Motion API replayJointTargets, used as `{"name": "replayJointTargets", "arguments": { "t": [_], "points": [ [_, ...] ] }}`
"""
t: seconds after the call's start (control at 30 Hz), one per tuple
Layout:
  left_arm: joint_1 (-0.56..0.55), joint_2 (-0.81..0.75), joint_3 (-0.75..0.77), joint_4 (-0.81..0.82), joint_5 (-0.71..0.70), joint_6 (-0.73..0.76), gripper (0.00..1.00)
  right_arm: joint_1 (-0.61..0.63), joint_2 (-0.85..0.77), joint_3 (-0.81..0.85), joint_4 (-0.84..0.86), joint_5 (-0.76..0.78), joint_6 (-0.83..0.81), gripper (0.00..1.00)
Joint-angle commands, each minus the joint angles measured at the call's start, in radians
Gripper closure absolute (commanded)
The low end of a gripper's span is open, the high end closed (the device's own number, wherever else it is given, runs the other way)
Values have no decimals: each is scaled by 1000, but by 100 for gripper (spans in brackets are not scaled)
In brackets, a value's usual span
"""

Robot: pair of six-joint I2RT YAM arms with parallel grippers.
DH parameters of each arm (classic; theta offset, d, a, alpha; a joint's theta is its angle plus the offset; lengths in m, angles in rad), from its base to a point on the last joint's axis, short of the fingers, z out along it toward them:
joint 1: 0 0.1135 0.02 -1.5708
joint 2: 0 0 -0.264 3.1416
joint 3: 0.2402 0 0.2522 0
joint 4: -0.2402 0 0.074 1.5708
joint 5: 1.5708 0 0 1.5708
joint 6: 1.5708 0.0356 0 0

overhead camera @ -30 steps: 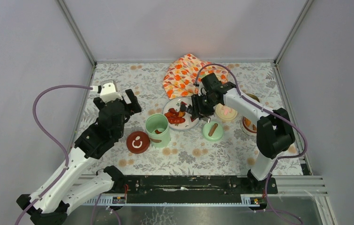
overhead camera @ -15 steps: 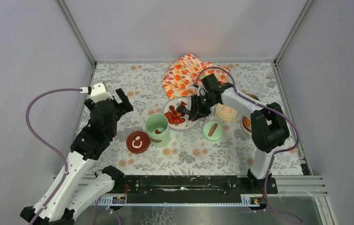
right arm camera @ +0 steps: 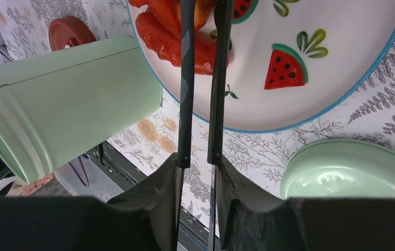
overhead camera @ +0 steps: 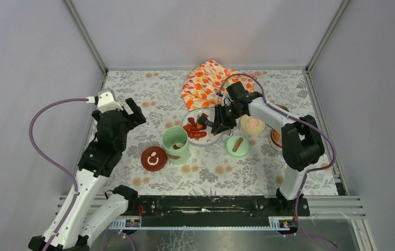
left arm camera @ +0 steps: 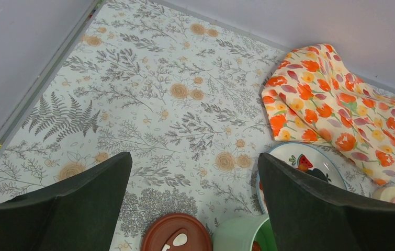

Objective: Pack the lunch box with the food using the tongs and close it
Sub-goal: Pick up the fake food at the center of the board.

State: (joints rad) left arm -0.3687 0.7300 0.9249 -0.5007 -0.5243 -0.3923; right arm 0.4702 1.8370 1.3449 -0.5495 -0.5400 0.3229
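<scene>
My right gripper [overhead camera: 221,118] [right arm camera: 198,162] is shut on the tongs [right arm camera: 185,78], pressing the two thin dark arms close together. The arms reach over the white fruit-print plate [overhead camera: 212,138] [right arm camera: 331,78] and flank the orange-red food chunks [overhead camera: 195,130] [right arm camera: 164,42]; their tips run past the top of the right wrist view. The tall mint-green pot [overhead camera: 176,145] [right arm camera: 64,99] stands just left of the plate with a red chunk inside. My left gripper [overhead camera: 130,112] [left arm camera: 194,157] hovers open and holds nothing, up and to the left of the pot.
The dark red lid [overhead camera: 154,158] [left arm camera: 177,234] lies left of the pot and the green lid [overhead camera: 237,145] [right arm camera: 352,172] right of the plate. A cream-lidded bowl [overhead camera: 251,125] and a steel bowl [overhead camera: 277,138] sit under my right arm. The orange flower-patterned cloth [overhead camera: 211,81] [left arm camera: 336,94] lies behind the plate.
My right gripper has squeezed the tongs' arms closer together over the food on the plate. The left arm has drawn back to the left, its gripper still open.
</scene>
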Motion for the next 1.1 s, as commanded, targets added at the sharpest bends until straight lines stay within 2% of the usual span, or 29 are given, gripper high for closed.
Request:
{"name": "replayJointTargets", "arguments": {
  "t": [0.0, 0.33, 0.73, 1.07],
  "points": [
    [40, -3, -12, 61, 61, -9, 2, -3, -115, 35, -24, 4, -38, 84],
    [86, 10, -15, 67, 115, -15, 1, -4, -259, 44, -76, 73, -71, 84],
    [107, 18, -19, 70, 136, -19, 2, 19, -377, 80, -98, 34, -82, 85],
    [120, 22, -22, 70, 146, -22, 2, 28, -404, 64, -84, 57, -78, 90]
  ]
}}
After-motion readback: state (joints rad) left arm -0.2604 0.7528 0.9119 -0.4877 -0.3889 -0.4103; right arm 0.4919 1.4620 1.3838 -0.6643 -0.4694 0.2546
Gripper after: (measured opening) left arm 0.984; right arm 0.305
